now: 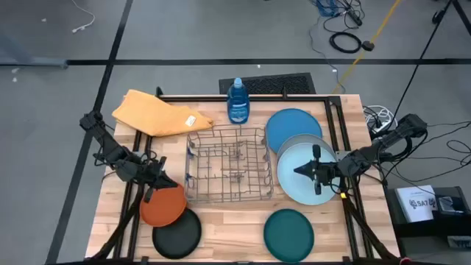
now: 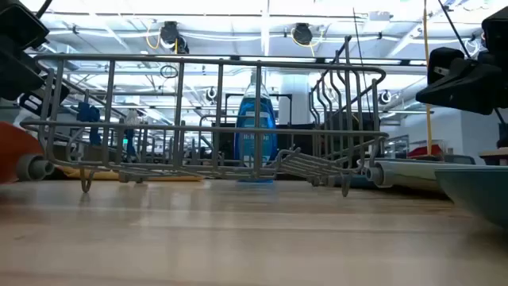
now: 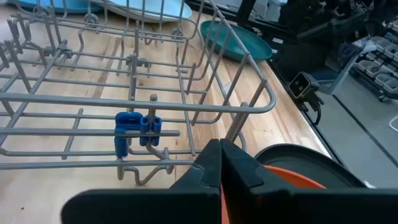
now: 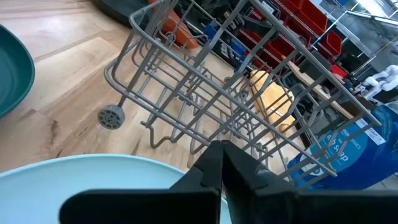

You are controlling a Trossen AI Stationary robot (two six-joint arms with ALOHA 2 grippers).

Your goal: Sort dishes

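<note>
The wire rack (image 1: 227,163) is being flanked by both arms, with no plate loaded yet. The left gripper (image 1: 152,188) is being held over the orange plate (image 1: 163,206), just left of the rack, its fingers pressed together on nothing. The right gripper (image 1: 315,170), likewise closed and empty, is being held over the light blue plate (image 1: 305,184), just right of the rack.

Plates I count: orange plate (image 1: 163,205) left of the rack, overlapping black plate (image 1: 176,233); blue plate (image 1: 293,128), grey plate (image 1: 299,144) and light blue plate (image 1: 305,174) stacked overlapping at right; dark teal plate (image 1: 288,235) flat, near front edge.
</note>
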